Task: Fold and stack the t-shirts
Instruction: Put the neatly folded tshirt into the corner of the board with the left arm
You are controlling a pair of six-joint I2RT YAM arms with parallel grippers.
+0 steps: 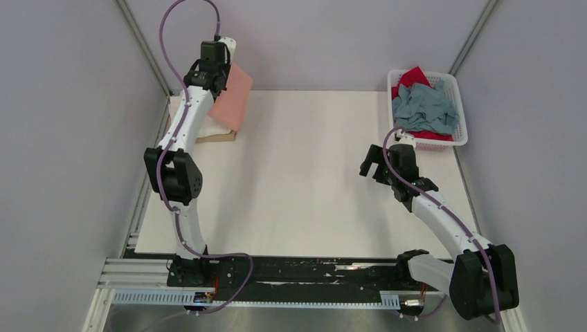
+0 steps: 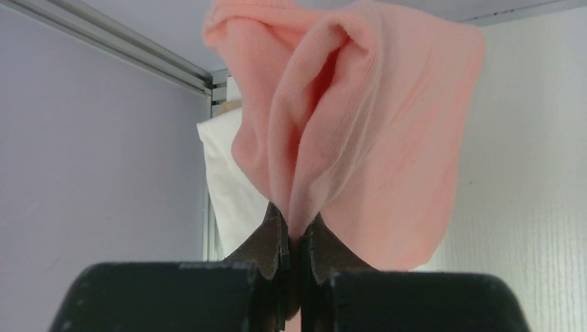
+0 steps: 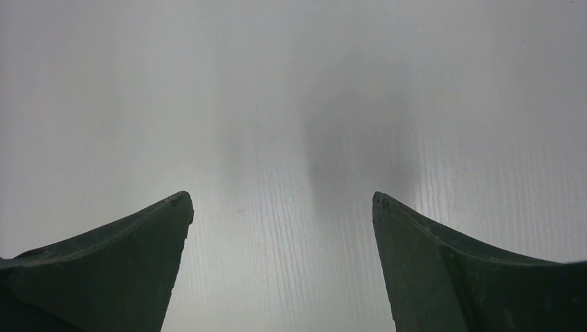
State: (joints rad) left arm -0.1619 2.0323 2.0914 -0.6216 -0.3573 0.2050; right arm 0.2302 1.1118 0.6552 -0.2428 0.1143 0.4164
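Observation:
My left gripper (image 1: 220,69) is raised at the far left corner and is shut on the salmon-pink t-shirt (image 1: 232,102), which hangs folded from it. In the left wrist view the pink cloth (image 2: 360,131) is pinched between the shut fingers (image 2: 273,242). A folded white t-shirt (image 1: 208,126) lies under it on a thin tan board (image 1: 220,137); it also shows in the left wrist view (image 2: 228,180). The grey-blue t-shirt (image 1: 423,107) and the red t-shirt (image 1: 414,76) lie crumpled in the white basket (image 1: 458,93). My right gripper (image 1: 370,164) is open and empty over bare table (image 3: 277,138).
The white lattice basket stands at the far right of the white table (image 1: 304,180). Grey walls and metal frame posts (image 1: 142,41) close in the left, back and right. The black rail (image 1: 291,270) with both arm bases runs along the near edge.

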